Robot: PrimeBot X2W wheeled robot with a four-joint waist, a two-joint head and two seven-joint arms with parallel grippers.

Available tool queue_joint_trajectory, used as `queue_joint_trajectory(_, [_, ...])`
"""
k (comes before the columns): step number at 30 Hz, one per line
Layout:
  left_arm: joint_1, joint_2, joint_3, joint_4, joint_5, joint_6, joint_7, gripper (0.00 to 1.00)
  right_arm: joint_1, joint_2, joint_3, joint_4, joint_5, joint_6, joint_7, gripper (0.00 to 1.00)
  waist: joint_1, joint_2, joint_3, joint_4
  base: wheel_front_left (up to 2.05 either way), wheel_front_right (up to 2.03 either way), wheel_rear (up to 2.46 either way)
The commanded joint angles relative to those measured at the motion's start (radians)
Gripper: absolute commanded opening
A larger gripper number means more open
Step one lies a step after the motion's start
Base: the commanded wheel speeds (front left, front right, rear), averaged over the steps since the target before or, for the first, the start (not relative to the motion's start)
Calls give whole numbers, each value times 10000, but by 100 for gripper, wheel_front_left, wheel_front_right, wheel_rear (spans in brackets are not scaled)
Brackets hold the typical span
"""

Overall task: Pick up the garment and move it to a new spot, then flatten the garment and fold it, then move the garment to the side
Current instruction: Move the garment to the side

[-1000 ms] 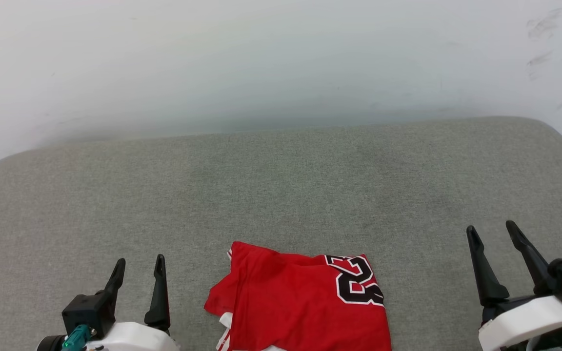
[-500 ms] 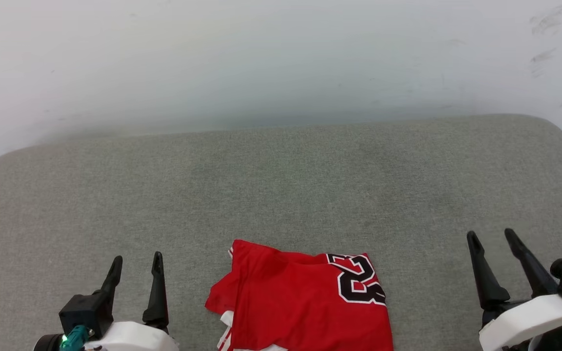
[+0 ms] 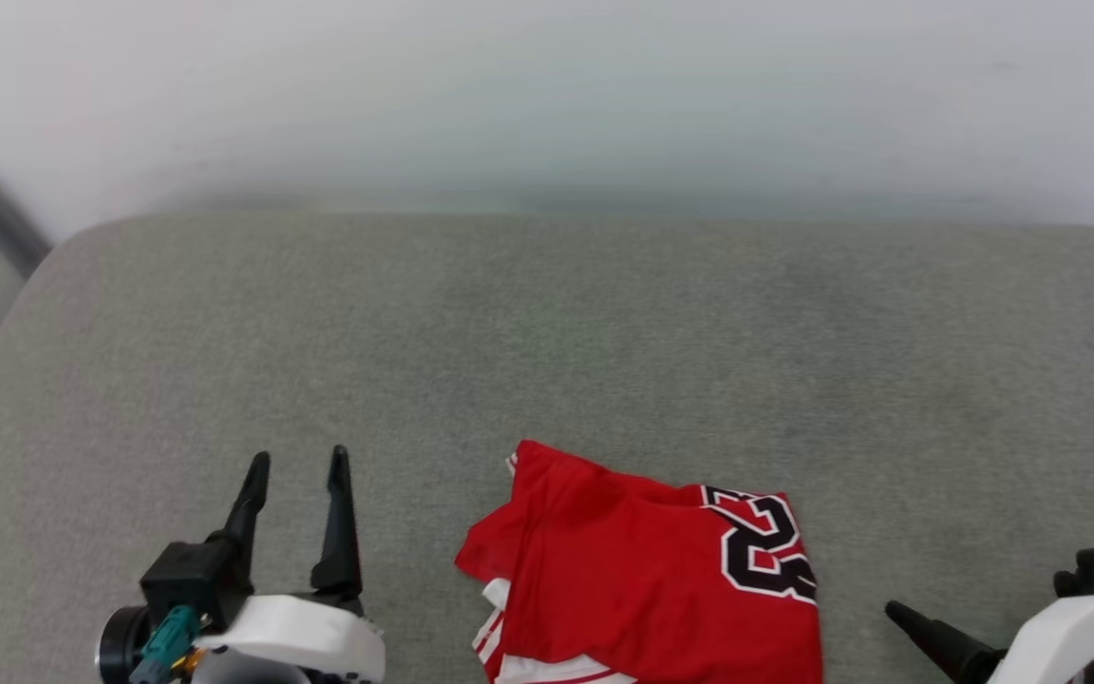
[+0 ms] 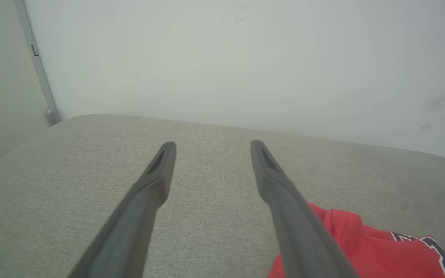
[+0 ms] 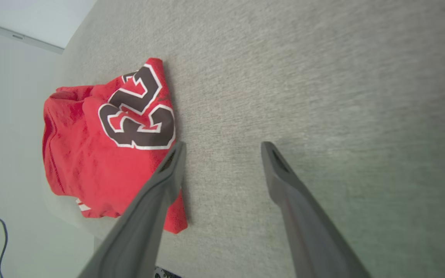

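Your garment (image 3: 647, 570) lies folded at the near edge of the grey cushion (image 3: 547, 332), cut off at the bottom of the head view; the right wrist view shows you its near hem. The left gripper (image 3: 299, 454) and right gripper (image 5: 223, 144) flank it, jaws spread and empty, with the right one mostly outside the head view.

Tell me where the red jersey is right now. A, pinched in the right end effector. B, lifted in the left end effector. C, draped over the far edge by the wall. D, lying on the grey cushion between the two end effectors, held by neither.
D: the jersey lies on the grey cushion, while the left end effector and the right end effector stand open on either side, apart from it.
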Motion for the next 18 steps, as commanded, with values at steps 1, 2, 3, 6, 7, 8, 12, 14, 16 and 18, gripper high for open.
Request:
queue_joint_trajectory(1, [-232,-82,-61,-9,75,-98,-52,100,-337,-18,120,154,236,0,211,100,0,0,322,349,0,0,0])
queue_joint_trajectory(2, [-308,-126,-81,17,97,-166,-54,100,-433,63,221,301,645,0,369,100,0,0,451,469,0,0,0])
queue_joint_trajectory(3, [-414,-184,-107,39,143,-219,-57,100,-589,201,292,391,1045,0,483,100,0,0,588,578,0,0,0])
queue_joint_trajectory(6, [-623,-298,-123,216,197,-349,-68,100,-1018,421,727,766,1958,0,983,100,0,0,876,772,0,0,0])
queue_joint_trajectory(7, [-676,-315,-120,263,217,-394,-71,100,-1093,533,843,967,2255,-2,1169,100,0,0,931,817,0,0,0])
queue_joint_trajectory(8, [-719,-326,-113,309,242,-429,-73,100,-1174,529,986,1110,2379,-2,1303,100,0,0,989,860,0,0,0])
queue_joint_trajectory(12, [-864,-392,-43,457,275,-546,-79,100,-1437,579,1451,1558,2717,-9,1300,25,0,0,1105,982,0,0,0])
queue_joint_trajectory(14, [-837,-395,0,512,312,-574,-82,100,-1516,542,1679,1585,2832,-9,1239,0,0,0,1104,973,0,0,0])
queue_joint_trajectory(16, [-781,-371,87,529,327,-579,-82,100,-1650,440,1888,1357,2913,-5,1078,0,0,0,1090,884,0,0,0])
queue_joint_trajectory(18, [-719,-334,163,561,340,-596,-81,100,-1864,136,2183,1015,2706,0,836,0,0,0,1014,733,0,0,0])
